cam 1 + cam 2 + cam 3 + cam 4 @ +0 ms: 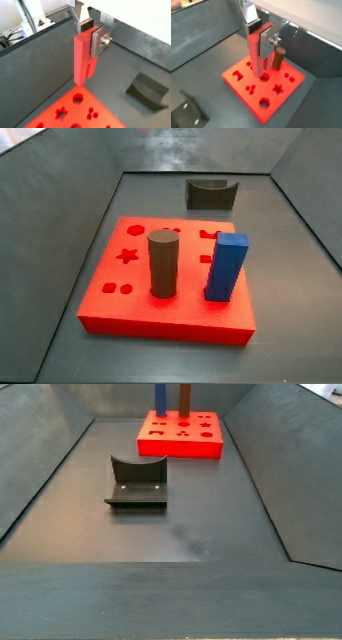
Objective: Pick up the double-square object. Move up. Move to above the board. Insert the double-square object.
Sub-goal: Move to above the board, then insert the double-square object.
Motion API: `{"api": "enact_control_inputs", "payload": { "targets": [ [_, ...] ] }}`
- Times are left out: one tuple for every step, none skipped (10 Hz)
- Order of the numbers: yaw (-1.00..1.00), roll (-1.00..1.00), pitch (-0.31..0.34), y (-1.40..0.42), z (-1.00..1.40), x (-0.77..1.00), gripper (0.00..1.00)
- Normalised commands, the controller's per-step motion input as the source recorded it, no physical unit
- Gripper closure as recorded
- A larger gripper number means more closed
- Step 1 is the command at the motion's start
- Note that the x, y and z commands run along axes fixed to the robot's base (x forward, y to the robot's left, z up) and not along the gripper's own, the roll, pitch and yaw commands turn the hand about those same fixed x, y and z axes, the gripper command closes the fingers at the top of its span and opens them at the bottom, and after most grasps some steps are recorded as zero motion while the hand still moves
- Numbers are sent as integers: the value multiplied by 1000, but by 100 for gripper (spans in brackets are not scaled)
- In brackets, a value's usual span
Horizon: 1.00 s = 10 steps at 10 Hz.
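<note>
In both wrist views my gripper is shut on the double-square object, a slim red bar that hangs upright from the fingers. Its lower end hangs over the board. It does not touch the board. The board also shows in both side views. The gripper is not in view in either side view, and only the tip of the bar shows at the top edge of one.
A dark brown cylinder and a tall blue post stand in the board. The dark fixture sits on the floor apart from the board. Grey walls enclose the workspace.
</note>
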Motion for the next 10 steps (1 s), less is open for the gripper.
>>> {"api": "enact_control_inputs", "payload": {
  "targets": [
    [8,30,134,-653,54,346,100],
    [10,43,130,-380,36,234,100],
    [10,41,96,-215,36,150,100],
    [0,0,0,0,-23,0,100],
    [0,0,-14,-29,-37,0,100],
    [0,0,-51,-146,-191,9,100],
    [0,0,-1,-314,-303,271,100],
    [-34,79,0,-437,-363,469,100],
    [-217,121,0,-417,-300,646,100],
    [-380,133,0,-329,-277,583,100]
  ]
}}
